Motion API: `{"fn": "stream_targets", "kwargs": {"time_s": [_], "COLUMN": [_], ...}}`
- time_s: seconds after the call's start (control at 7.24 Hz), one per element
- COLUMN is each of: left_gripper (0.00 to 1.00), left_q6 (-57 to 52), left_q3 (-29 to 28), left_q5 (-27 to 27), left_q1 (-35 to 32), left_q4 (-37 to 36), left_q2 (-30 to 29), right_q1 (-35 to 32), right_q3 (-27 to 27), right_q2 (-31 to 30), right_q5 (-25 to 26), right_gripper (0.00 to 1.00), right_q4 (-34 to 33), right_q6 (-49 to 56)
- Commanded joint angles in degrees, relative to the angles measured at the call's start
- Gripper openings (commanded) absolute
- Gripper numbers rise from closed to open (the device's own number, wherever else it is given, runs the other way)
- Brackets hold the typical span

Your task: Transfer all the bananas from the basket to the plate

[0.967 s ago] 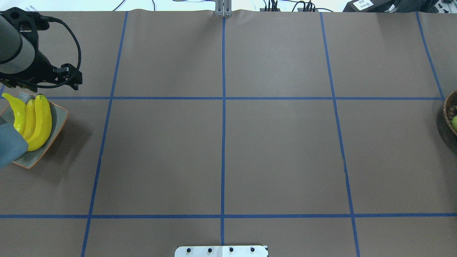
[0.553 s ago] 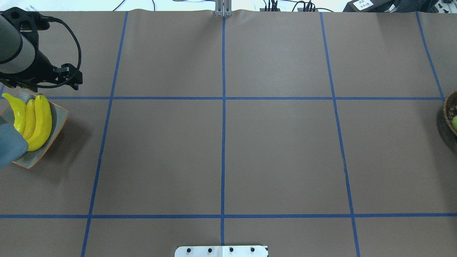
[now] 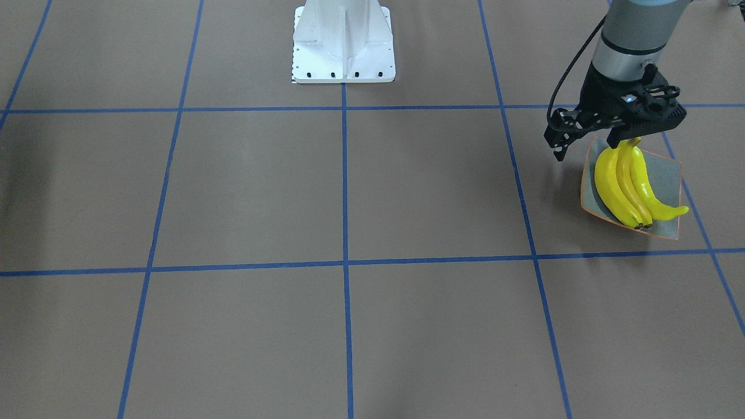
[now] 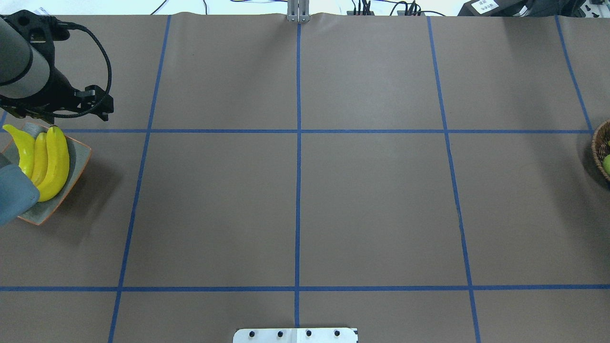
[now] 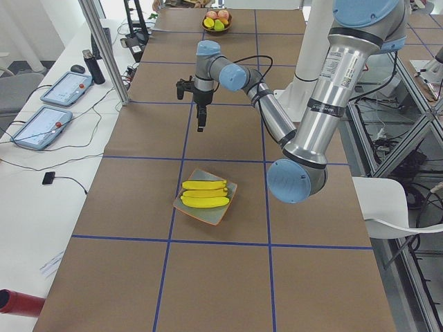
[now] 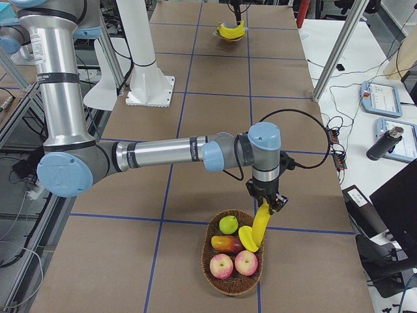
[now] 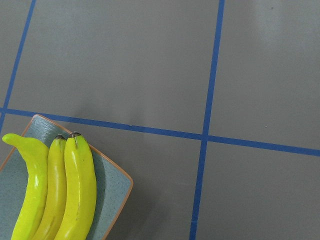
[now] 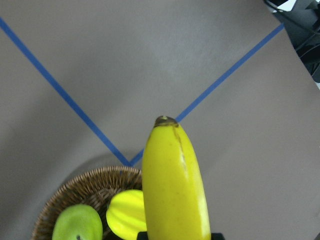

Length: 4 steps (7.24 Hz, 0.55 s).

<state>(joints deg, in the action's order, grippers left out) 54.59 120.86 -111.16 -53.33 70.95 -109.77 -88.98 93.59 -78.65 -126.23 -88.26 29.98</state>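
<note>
Overhead, basket (image 4: 597,147) rim only; sideways, right end effector (image 6: 264,205) clamped on banana (image 6: 260,229); left end effector open.

Three glossy yellow curved bananas (image 3: 620,186) lie on a square grey-green, orange-rimmed plate (image 3: 664,174); the black left tool (image 3: 621,138) hangs over it.

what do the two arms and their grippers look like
Both arms are silver-grey tubes with pale blue joint caps: the left arm, the right arm. Each ends in a black two-finger gripper, left gripper and right gripper, with a black cable looping along the wrist.
</note>
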Motion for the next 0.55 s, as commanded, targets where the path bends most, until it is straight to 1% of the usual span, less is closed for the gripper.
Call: {"fn": "stream_targets", "kwargs": {"time_s": [0.0,0.14,0.41], "left_gripper": [1.00,1.00,1.00], "left_q6": [0.2,0.3,0.3], "left_q3": [0.1,-0.1,-0.6], "left_q5": [-0.3,-0.3,-0.3], "left_q1": [0.1,0.2,0.4], "left_q4": [1.5,4.9,11.2], "left_q2": [-0.6,-0.6,-0.6], "right_q1": [3.1,5.5,11.9], "right_q3": [1.1,4.7,12.5], "right_q2": [5.2,5.6,7.0], "right_q5": [-5.5,-6.0,-6.0], "right_gripper": [0.00,0.00,0.00], "right_q4": [-0.2,-0.2,-0.1], "right_q6": [-16.4,-24.8,-45.4]}}
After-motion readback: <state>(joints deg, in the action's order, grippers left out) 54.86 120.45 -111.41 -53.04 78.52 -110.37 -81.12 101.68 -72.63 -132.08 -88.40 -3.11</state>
